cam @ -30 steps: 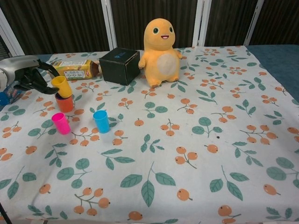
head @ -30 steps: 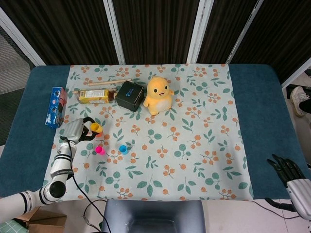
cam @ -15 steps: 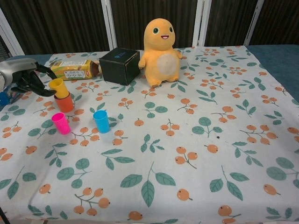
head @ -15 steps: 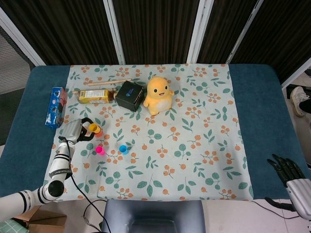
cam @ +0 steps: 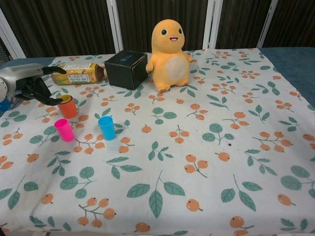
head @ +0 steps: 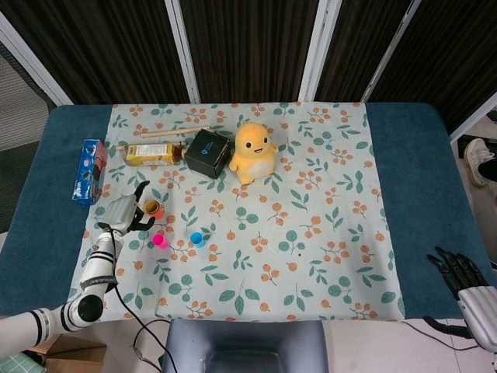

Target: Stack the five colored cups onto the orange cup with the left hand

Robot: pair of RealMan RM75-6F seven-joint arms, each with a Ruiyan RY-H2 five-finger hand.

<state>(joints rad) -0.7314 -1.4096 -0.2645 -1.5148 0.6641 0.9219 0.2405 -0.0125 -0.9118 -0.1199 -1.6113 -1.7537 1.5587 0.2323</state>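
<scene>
The orange cup [cam: 68,107] stands upright near the cloth's left side, with a yellow cup nested deep inside so that only its rim shows. My left hand [cam: 25,83] hovers just left of and above that stack, fingers spread, holding nothing; a fingertip is close to the rim. The head view shows the same hand [head: 123,214] beside the orange cup [head: 154,208]. A pink cup [cam: 64,130] and a blue cup [cam: 106,128] stand upright in front of the stack. My right hand [head: 463,281] rests off the table's near right corner, fingers apart and empty.
A yellow plush toy [cam: 168,54] and a black box [cam: 126,69] stand at the back centre. A yellow-labelled bottle [cam: 78,73] lies behind the left hand, a wooden stick [head: 175,132] behind it. A blue snack pack [head: 89,171] lies at the left edge.
The yellow cup, earlier tilted on top of the orange cup in my left hand's grip, has dropped down into it. The left hand has let go and spread its fingers.
</scene>
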